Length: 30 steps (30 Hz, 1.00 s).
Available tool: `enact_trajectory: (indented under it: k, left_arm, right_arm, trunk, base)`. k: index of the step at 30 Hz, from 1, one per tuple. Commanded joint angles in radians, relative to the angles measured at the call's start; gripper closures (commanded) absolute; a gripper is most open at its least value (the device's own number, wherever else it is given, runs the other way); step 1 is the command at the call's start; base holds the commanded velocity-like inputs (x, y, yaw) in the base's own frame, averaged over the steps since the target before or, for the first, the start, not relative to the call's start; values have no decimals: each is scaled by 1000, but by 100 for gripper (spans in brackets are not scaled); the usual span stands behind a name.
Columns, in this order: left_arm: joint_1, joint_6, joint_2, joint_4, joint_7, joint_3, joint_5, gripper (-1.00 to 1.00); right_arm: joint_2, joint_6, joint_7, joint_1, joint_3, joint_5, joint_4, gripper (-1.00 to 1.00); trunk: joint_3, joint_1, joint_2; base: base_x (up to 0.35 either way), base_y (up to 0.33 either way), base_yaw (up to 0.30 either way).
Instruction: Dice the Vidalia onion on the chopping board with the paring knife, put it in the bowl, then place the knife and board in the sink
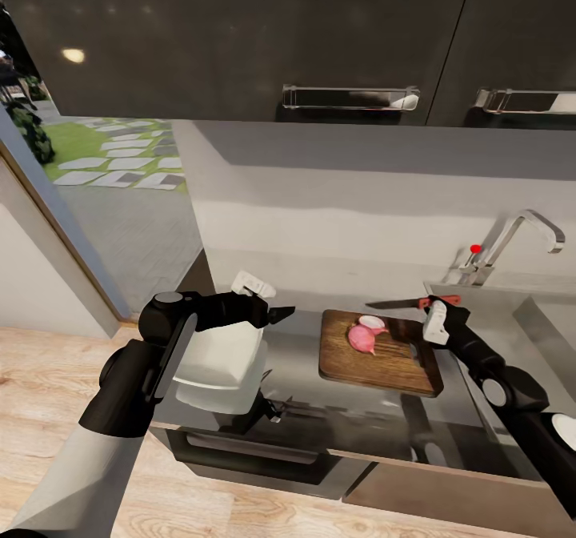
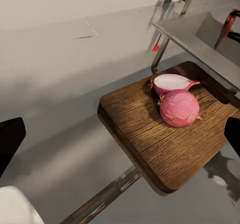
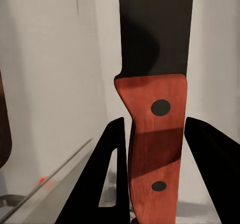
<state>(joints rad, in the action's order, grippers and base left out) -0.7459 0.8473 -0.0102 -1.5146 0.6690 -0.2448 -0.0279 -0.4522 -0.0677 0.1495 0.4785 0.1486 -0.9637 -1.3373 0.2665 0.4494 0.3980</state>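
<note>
With the Vidalia onion [image 1: 366, 335] out of the sink and halved on the chopping board [image 1: 378, 355] at frame centre, the right gripper [image 1: 437, 319] pinches the paring knife [image 1: 406, 303]; the left gripper [image 1: 282, 312] hovers spread. Dicing, bowling [image 1: 220, 362] and sink drop-off remain.

Onion [image 1: 364, 335]: two halves, pink-purple skin, the cut face pale with a pink rim. Board [image 1: 384, 362]: dark brown wood with streaked grain. Knife [image 1: 416, 303]: dark blade, red handle with two black rivets. Bowl [image 1: 220, 362]: white. Surface [image 1: 296, 346]: glossy dark grey. Tap [image 1: 512, 242]: chrome, with a red dot. Floor [image 1: 240, 514]: pale wood planks.
</note>
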Motion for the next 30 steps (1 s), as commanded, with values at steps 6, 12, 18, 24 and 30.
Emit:
enact_trajectory:
  k: [6, 12, 18, 24, 30]
  left_arm:
    - [-1, 7, -1, -1, 3, -7, -3, -100]
    - [-1, 7, -1, -3, 5, -20, -3, -100]
    - [-1, 7, -1, -4, 6, -27, -3, -100]
    - [-1, 7, -1, -4, 6, -28, -3, -100]
    - [0, 7, -1, -4, 6, -28, -3, -100]
  right_arm:
    - [16, 36, 4, 7, 1, -11, 25, 100]
    - [21, 48, 3, 9, 3, -14, 50, 100]
    - [22, 51, 2, 9, 4, -26, 80, 100]
    - [23, 51, 2, 9, 8, -53, 97, 100]
    - [23, 52, -18, 9, 11, -118, 142, 100]
  trunk:
    - [2, 1, 2]
    - [2, 1, 2]
    - [2, 1, 2]
    - [2, 1, 2]
    - [2, 1, 2]
  base:
    - [0, 0, 0]
    - [12, 0, 0]
    - [142, 0, 0]
    - [69, 0, 0]
    - [10, 0, 0]
